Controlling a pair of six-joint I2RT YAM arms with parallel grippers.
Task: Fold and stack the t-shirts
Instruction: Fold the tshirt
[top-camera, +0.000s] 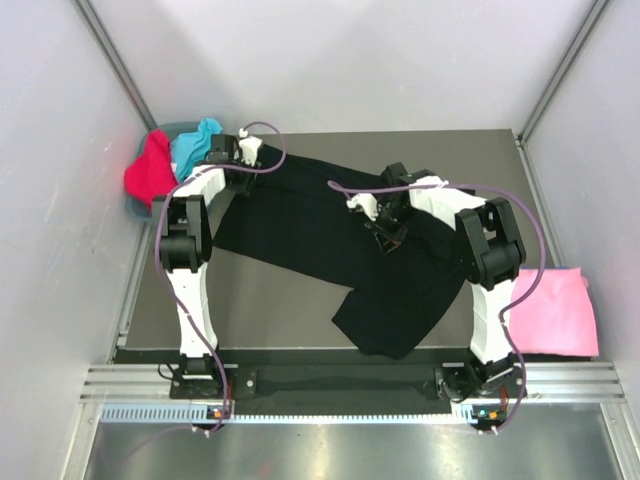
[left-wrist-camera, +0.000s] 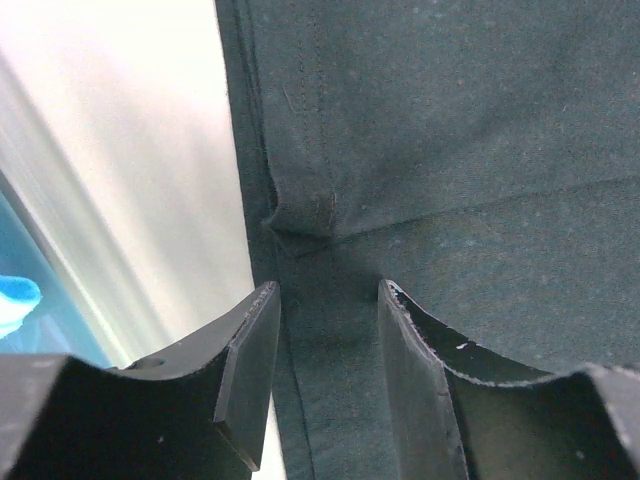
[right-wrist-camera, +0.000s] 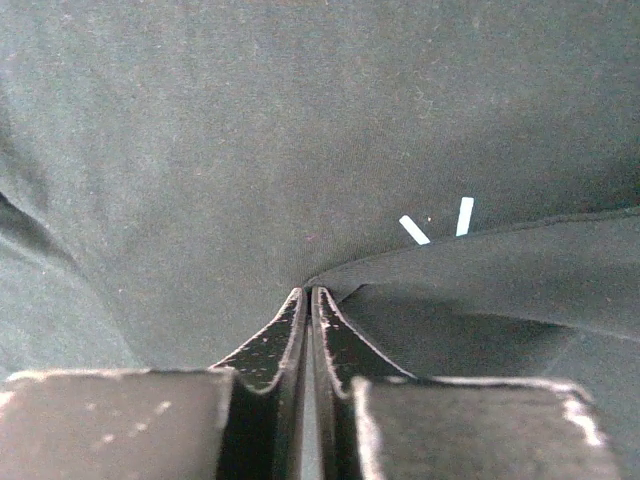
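The large black t-shirt (top-camera: 300, 225) lies spread slantwise across the dark table, one end bunched toward the near edge. My left gripper (top-camera: 242, 176) hovers over its far left corner. Its jaws stand open in the left wrist view (left-wrist-camera: 328, 290), with the shirt's stitched edge (left-wrist-camera: 300, 210) beneath the gap. My right gripper (top-camera: 385, 236) is at the shirt's middle, shut (right-wrist-camera: 309, 290) on a fold of the black cloth (right-wrist-camera: 250, 130) beside the small light-blue logo marks (right-wrist-camera: 435, 222). A pink t-shirt (top-camera: 555, 310) lies folded at the right. Red (top-camera: 150, 168) and turquoise (top-camera: 195, 140) t-shirts sit at the far left.
The red and turquoise shirts rest in a blue-grey basket (top-camera: 140, 208) on the table's far left corner. White walls close in the table on three sides. The pink shirt overhangs the table's right edge.
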